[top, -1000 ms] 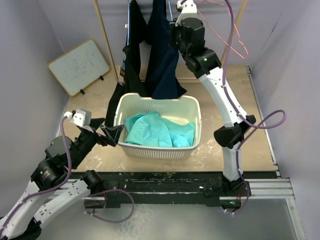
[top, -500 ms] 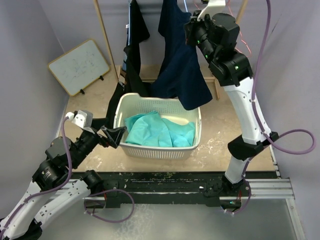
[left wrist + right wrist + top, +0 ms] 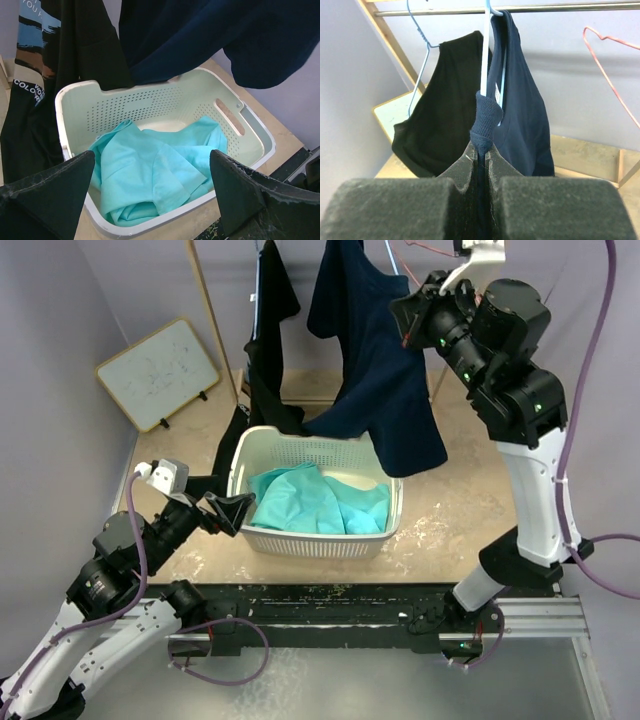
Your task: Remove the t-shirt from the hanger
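White arms [image 3: 535, 490], black joints [image 3: 505, 558], purple cables [image 3: 133, 530].

Basket [image 3: 320, 540] sits mid-desk [image 3: 460, 500], just ahead of my 2 bases. Crumpled cloth [image 3: 315, 500] lies inside it. My left pincer [image 3: 222, 502] hangs just left of the basket's left wall, jaws spread, holding nothing.

Rail [image 3: 545, 8] runs overhead, behind the basket. T-shirt [image 3: 375, 370] hangs from it on 1 hanger [image 3: 484, 50], lower edge above the basket's far-right rim; contact unclear. Second garment [image 3: 268, 350] hangs left of it.

My right pincer [image 3: 481, 147] is high, right of the t-shirt, clamped on a fold by its neck, below the hanger. Board [image 3: 160, 372] leans far left.
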### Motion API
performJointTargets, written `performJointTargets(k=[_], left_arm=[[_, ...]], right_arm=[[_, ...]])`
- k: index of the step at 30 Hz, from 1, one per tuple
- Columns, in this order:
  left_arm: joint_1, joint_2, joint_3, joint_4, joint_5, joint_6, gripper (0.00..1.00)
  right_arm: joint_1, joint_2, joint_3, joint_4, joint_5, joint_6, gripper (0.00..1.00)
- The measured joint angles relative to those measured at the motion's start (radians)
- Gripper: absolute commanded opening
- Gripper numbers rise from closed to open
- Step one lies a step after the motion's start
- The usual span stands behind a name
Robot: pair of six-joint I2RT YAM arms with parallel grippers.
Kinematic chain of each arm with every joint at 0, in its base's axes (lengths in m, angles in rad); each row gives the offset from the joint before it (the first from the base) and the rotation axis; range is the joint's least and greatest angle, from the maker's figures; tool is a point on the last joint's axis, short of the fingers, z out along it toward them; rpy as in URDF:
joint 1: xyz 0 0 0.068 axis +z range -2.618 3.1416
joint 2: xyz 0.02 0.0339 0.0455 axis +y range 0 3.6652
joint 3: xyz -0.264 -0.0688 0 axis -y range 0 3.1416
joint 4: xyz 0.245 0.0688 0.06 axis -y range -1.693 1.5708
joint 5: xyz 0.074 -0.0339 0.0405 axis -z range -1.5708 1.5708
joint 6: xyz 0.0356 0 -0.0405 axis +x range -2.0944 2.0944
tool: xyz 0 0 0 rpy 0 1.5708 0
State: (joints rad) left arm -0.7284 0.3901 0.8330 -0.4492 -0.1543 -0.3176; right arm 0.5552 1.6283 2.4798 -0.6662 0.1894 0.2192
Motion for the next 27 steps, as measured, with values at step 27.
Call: performJointTargets(k=[27], left_arm=[[0.002,0.006,-0.003,0.01,0.026,0.0,0.99]], right_arm=[[0.0,-0.219,-0.11,0.052,-0.267,0.057,0.0]])
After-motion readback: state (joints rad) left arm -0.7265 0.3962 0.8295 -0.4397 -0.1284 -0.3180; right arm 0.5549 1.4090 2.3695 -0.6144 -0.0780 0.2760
